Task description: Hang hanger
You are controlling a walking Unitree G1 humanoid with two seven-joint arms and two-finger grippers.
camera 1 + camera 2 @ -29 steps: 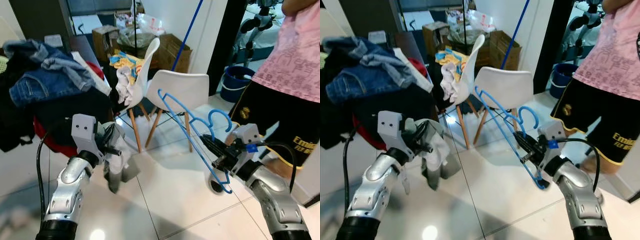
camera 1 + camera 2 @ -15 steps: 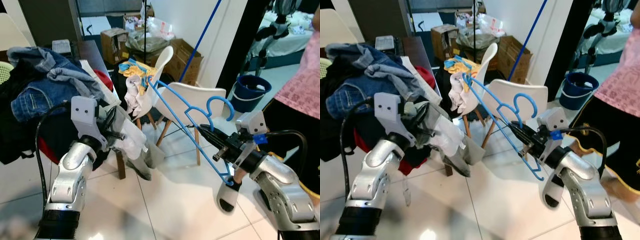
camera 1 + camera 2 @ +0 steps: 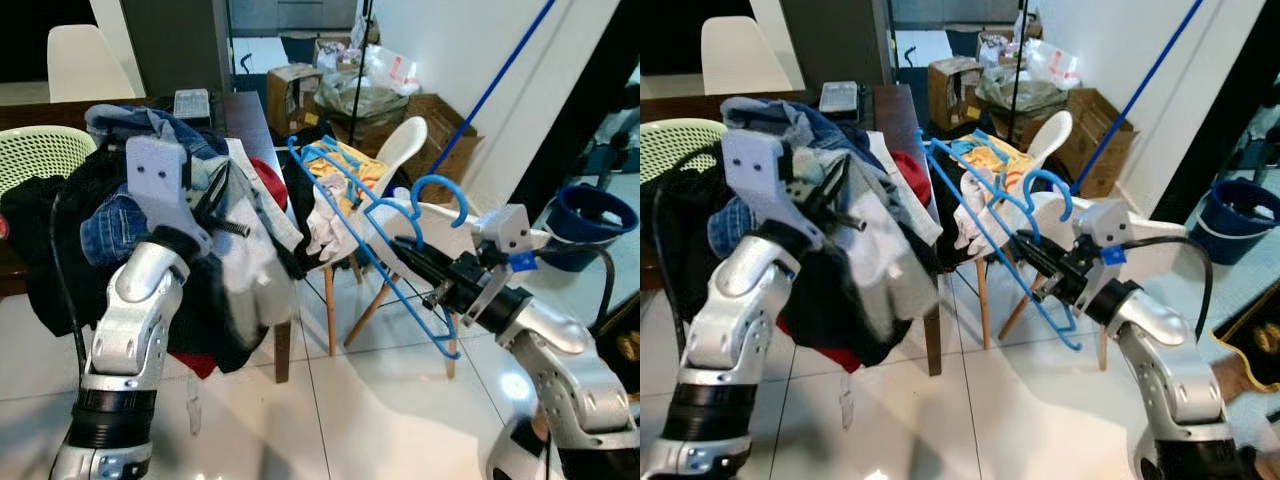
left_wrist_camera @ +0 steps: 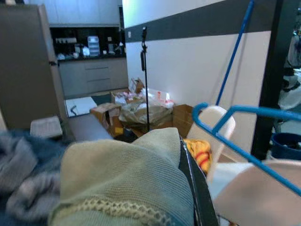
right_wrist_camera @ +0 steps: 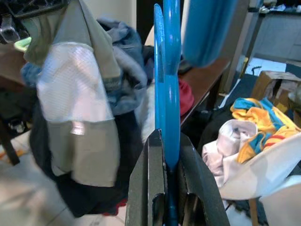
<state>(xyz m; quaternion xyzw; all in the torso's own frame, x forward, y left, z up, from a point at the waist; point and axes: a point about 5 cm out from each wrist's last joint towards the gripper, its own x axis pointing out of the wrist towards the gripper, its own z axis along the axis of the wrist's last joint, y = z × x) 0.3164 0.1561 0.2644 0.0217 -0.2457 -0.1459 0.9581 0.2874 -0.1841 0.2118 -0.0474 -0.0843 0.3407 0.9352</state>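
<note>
- My right gripper (image 3: 420, 262) is pinched on the blue hanger (image 3: 370, 215); in the right wrist view the blue bar (image 5: 165, 94) sits tight between my two black fingers (image 5: 149, 183).
- The hanger rises from this gripper up and toward my left side, tilted, with its hook (image 3: 438, 192) curling just above my fingers.
- Its far end (image 3: 296, 148) reaches near the pile of clothes (image 3: 110, 210), which lies on the dark table (image 3: 892, 100) in front of my left arm.
- My left gripper (image 3: 215, 195) is raised in front of that pile and is closed on a pale grey-green garment (image 3: 255, 275). In the left wrist view the knit cloth (image 4: 127, 183) covers my fingers, and one black finger (image 4: 195, 183) shows along its edge.
- The garment hangs down from my left gripper, with a white mesh part (image 5: 70, 94) and a darker part below it.
- Behind the hanger, beyond my right gripper, there is a white chair (image 3: 405, 150) with yellow and blue cloth (image 3: 350, 165) and a white cloth (image 3: 328, 215) on it.
- A second white chair (image 3: 450, 235) stands just behind my right gripper.
- Further away near the wall I see cardboard boxes (image 3: 440, 120), a blue pole (image 3: 500, 80) leaning on the wall, and a blue bucket (image 3: 585, 215) beyond my right arm.
- A light green basket (image 3: 40, 160) is on the far side of my left arm.
</note>
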